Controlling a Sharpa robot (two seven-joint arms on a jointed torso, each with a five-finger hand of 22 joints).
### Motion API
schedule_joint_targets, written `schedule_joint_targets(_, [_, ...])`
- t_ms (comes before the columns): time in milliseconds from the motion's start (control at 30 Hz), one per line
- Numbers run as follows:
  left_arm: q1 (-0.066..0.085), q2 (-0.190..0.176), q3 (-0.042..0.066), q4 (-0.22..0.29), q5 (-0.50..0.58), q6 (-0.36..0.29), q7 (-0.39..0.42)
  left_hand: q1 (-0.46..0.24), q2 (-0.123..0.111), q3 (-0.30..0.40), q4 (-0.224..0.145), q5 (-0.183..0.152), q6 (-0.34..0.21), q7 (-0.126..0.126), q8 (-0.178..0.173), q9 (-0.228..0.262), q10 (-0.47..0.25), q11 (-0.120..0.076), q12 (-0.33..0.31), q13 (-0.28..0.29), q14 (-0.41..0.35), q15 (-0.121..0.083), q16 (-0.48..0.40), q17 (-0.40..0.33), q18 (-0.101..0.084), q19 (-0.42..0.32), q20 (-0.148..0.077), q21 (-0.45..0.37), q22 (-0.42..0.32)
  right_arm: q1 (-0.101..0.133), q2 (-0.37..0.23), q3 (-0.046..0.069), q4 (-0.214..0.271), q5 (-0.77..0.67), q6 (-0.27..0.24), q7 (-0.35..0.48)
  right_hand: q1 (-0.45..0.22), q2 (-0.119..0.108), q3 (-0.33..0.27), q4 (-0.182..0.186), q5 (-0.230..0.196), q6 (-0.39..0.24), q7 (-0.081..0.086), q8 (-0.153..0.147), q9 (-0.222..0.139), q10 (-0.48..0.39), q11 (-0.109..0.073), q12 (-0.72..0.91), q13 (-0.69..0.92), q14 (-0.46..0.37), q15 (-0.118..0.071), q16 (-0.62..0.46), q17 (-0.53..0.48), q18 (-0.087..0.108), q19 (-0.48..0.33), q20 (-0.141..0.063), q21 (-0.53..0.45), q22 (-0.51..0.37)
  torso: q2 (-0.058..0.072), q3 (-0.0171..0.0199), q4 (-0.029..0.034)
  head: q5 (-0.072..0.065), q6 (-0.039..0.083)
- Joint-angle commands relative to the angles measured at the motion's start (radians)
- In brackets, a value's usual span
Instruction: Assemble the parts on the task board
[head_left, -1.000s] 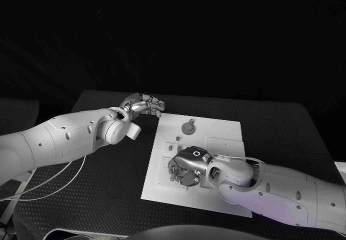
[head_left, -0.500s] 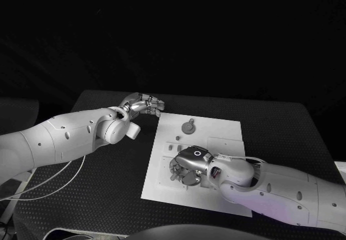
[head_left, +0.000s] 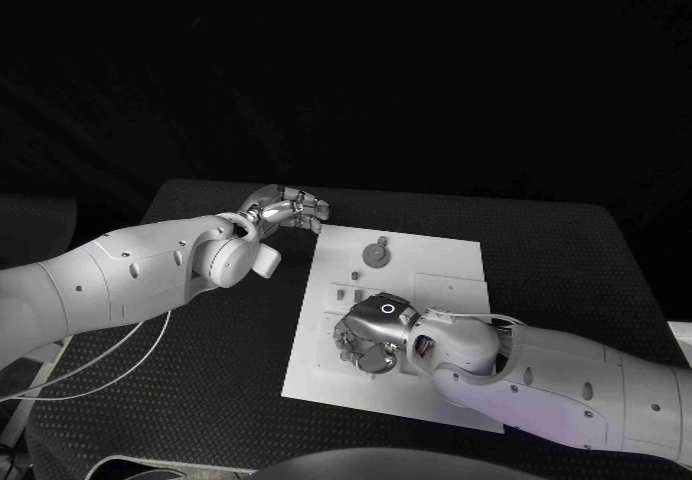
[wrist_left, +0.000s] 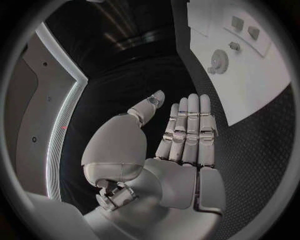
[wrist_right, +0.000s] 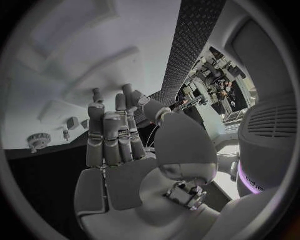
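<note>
The white task board (head_left: 433, 290) lies in the middle of the black table. A grey gear part (head_left: 376, 255) stands near the board's far edge, with small parts (head_left: 348, 294) just nearer. My right hand (head_left: 366, 344) is low over the board's near left area, fingers pointing down at it. In the right wrist view the right hand (wrist_right: 119, 135) has its fingers curled in toward the thumb; the gear (wrist_right: 37, 140) lies beyond them. My left hand (head_left: 289, 211) hovers off the board's far left corner. The left hand (wrist_left: 184, 135) is partly curled and empty, with the gear (wrist_left: 220, 61) ahead of it.
Black table (head_left: 216, 380) surrounds the board on every side, with wide room to the left and right. Rectangular recesses (wrist_left: 245, 27) mark the board nearer than the gear. A cable (head_left: 101, 365) hangs under my left arm.
My right hand has edged slightly left over the board. The left hand has stayed put.
</note>
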Motion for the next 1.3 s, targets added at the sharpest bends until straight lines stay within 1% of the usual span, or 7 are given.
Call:
schedule_joint_targets(33, [0.001,0.002,0.001,0.002,0.006,0.014,0.008,-0.007,-0.002,-0.006,-0.001,0.001,-0.009,0.000,0.004,-0.001,-0.004,0.001,0.002,-0.001,0.005,0.000,-0.004,0.001,0.008,0.009,0.001,-0.004,0.001,-0.005,0.005,-0.007,-0.002,-0.009,0.042,-0.001,0.026,0.018,0.002,0.001,0.007,0.010,0.001,0.005,0.019,0.005,0.001,0.005,-0.002,0.001,-0.005,0.001,0.001,0.053,0.002,-0.006,0.003,0.005,0.000,-0.0010,0.0001,-0.001,0.000])
schedule_joint_targets(300, [0.002,0.002,0.001,0.003,0.006,0.013,0.009,-0.007,-0.003,-0.006,-0.001,0.001,-0.009,0.000,0.005,-0.001,-0.004,0.001,0.002,-0.001,0.005,0.000,-0.005,0.002,0.008,0.009,0.001,-0.005,0.001,-0.005,0.006,-0.008,-0.005,0.050,0.041,0.010,0.008,0.003,-0.008,0.001,0.007,-0.001,0.006,-0.001,0.020,-0.007,0.005,-0.003,0.001,-0.003,-0.001,0.000,0.002,0.053,-0.002,-0.003,0.001,0.005,0.000,-0.0008,-0.0005,-0.002,0.004])
schedule_joint_targets(467, [0.002,0.001,0.001,0.002,0.006,0.012,0.009,-0.007,-0.003,-0.006,-0.002,0.001,-0.009,0.000,0.005,-0.001,-0.004,0.001,0.002,-0.001,0.005,0.000,-0.005,0.002,0.008,0.009,0.001,-0.005,0.001,-0.005,0.002,-0.008,-0.009,0.075,0.017,0.016,-0.045,-0.064,-0.032,0.013,0.007,-0.064,0.032,-0.037,0.008,-0.067,0.030,-0.041,-0.011,-0.005,0.023,0.000,0.004,0.053,0.002,0.002,-0.002,0.003,-0.001,-0.0004,-0.0013,-0.002,0.008])
schedule_joint_targets(733, [0.002,0.001,0.001,0.001,0.006,0.012,0.008,-0.007,-0.004,-0.006,-0.002,0.001,-0.009,0.000,0.005,-0.001,-0.005,0.001,0.002,-0.001,0.005,0.000,-0.006,0.003,0.008,0.009,0.001,-0.005,0.001,-0.005,-0.008,-0.008,-0.008,0.099,-0.028,0.018,-0.079,-0.131,-0.029,0.038,0.007,-0.129,0.063,-0.074,-0.011,-0.121,0.054,-0.071,-0.027,-0.012,0.046,0.001,0.006,0.053,0.005,0.002,-0.010,-0.001,0.000,0.0010,-0.0014,-0.003,0.009])
schedule_joint_targets(900, [0.002,0.001,0.001,0.000,0.006,0.012,0.008,-0.007,-0.004,-0.006,-0.002,0.001,-0.009,0.000,0.005,-0.002,-0.005,0.001,0.002,-0.001,0.005,0.000,-0.006,0.004,0.008,0.009,0.001,-0.005,0.001,-0.005,-0.020,-0.008,0.001,0.110,-0.058,0.026,-0.083,-0.166,-0.023,0.056,0.007,-0.157,0.074,-0.087,-0.021,-0.161,0.069,-0.074,-0.041,-0.021,0.060,0.002,0.008,0.053,0.001,0.004,-0.015,-0.002,0.000,0.0014,-0.0016,-0.004,0.012])
schedule_joint_targets(1100, [0.002,0.001,0.001,-0.004,0.006,0.011,0.009,-0.007,-0.004,-0.007,-0.002,0.001,-0.010,0.000,0.005,-0.002,-0.005,0.001,0.002,-0.001,0.006,0.000,-0.007,0.004,0.008,0.009,0.001,-0.006,0.001,-0.001,-0.046,-0.008,0.027,0.131,-0.101,0.040,-0.093,-0.191,-0.033,0.068,0.006,-0.193,0.076,-0.101,-0.032,-0.189,0.078,-0.074,-0.054,-0.026,0.069,0.005,0.009,0.053,-0.001,0.005,-0.016,-0.001,-0.001,0.0016,-0.0025,-0.005,0.014])
schedule_joint_targets(1300, [0.002,0.000,0.001,-0.006,0.006,0.011,0.009,-0.006,-0.004,-0.007,-0.002,0.001,-0.010,0.000,0.005,-0.002,-0.005,0.001,0.002,-0.001,0.006,0.000,-0.007,0.005,0.008,0.009,0.001,-0.006,0.001,0.023,-0.081,-0.003,0.066,0.173,-0.151,0.063,-0.090,-0.188,-0.039,0.070,0.006,-0.191,0.078,-0.097,-0.032,-0.188,0.078,-0.069,-0.056,-0.022,0.069,0.010,0.010,0.053,0.004,0.003,-0.013,0.001,-0.001,0.0017,-0.0024,-0.008,0.018])
